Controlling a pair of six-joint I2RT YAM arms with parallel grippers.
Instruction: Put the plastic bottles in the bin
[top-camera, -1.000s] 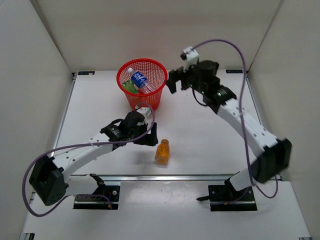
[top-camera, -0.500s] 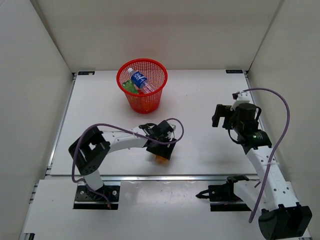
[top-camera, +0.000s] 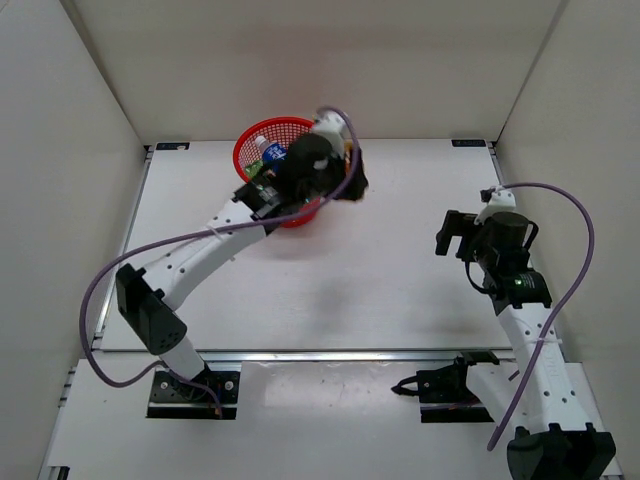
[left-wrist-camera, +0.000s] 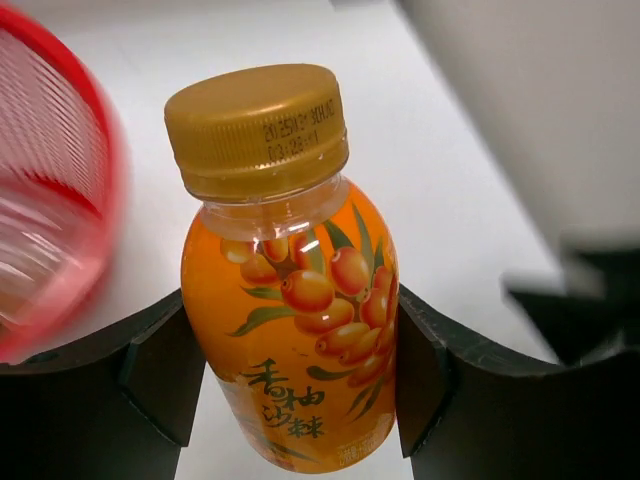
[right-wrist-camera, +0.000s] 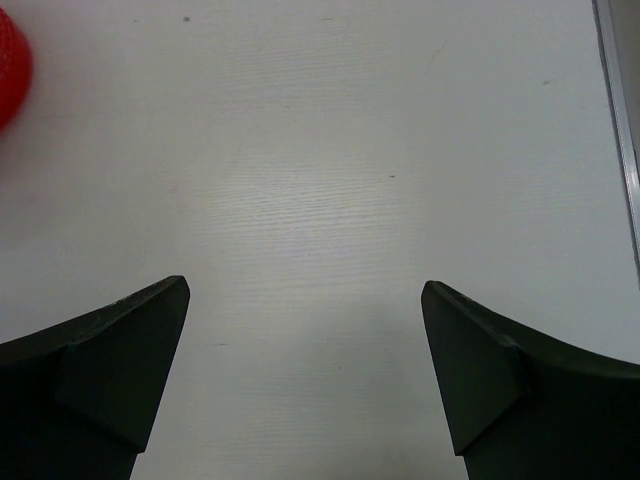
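Note:
An orange plastic bottle (left-wrist-camera: 290, 290) with a gold cap and a berry label stands between the two dark fingers (left-wrist-camera: 160, 370) of my left gripper (left-wrist-camera: 300, 380), which is shut on its body. In the top view my left gripper (top-camera: 335, 172) hangs at the right rim of the red mesh bin (top-camera: 258, 132); the wrist hides the held bottle there. The bin's red wall (left-wrist-camera: 55, 200) shows blurred just left of the bottle. Inside the bin lie a blue-labelled bottle (top-camera: 272, 153) and something green (top-camera: 261, 173). My right gripper (top-camera: 455, 236) is open over bare table at the right.
White walls close in the table on the left, back and right. A metal rail (right-wrist-camera: 622, 130) runs along the table's right edge. The bin's edge (right-wrist-camera: 10, 60) shows at the far left of the right wrist view.
My left gripper closed on the orange bottle near the table's front and carried it up and back to the bin's right rim. The right arm drew back from the bin to the right side.

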